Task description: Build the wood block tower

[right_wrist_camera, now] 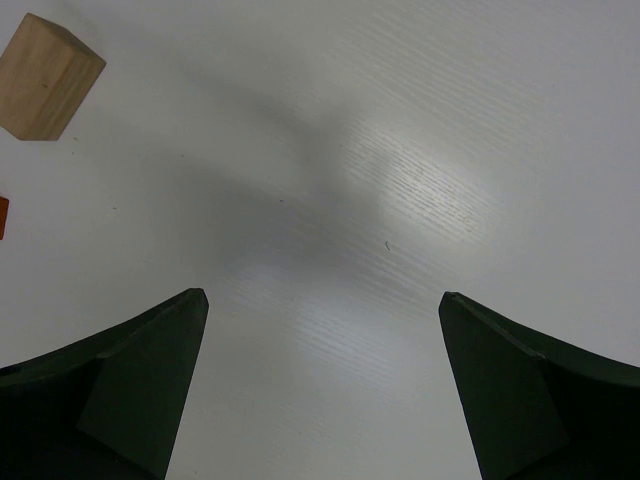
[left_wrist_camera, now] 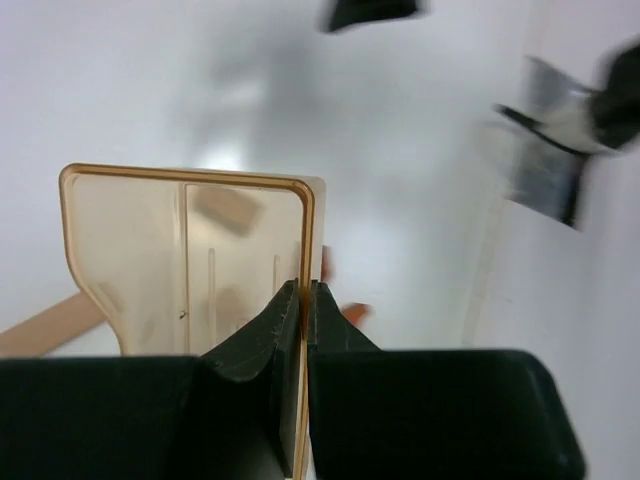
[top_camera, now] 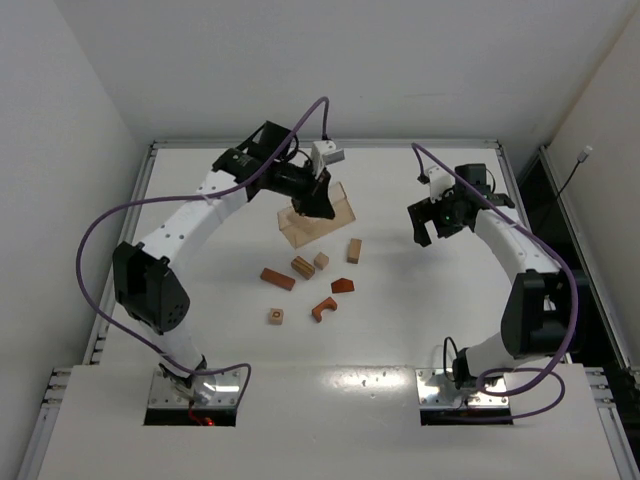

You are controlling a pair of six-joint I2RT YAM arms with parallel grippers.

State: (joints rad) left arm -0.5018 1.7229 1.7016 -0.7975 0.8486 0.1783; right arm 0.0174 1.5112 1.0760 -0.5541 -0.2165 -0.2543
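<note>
The wooden blocks lie loose and unstacked on the table: a reddish bar [top_camera: 277, 279], a striped tan block [top_camera: 303, 266], a tan cube [top_camera: 321, 261], a tan bar [top_camera: 354, 250], a reddish wedge [top_camera: 342, 286], a reddish arch [top_camera: 323, 309] and a small cube [top_camera: 276, 316]. My left gripper [top_camera: 318, 205] [left_wrist_camera: 303, 290] is shut on the rim of a translucent tan box [top_camera: 318, 218] [left_wrist_camera: 190, 260] and holds it tilted above the table behind the blocks. My right gripper [top_camera: 432, 232] [right_wrist_camera: 322, 300] is open and empty over bare table, right of the blocks. A tan block [right_wrist_camera: 45, 75] shows at its upper left.
The white table [top_camera: 420, 330] has a raised rim at the back and sides. White walls stand close on the left and rear. A dark gap with a cable [top_camera: 575, 175] runs along the right side.
</note>
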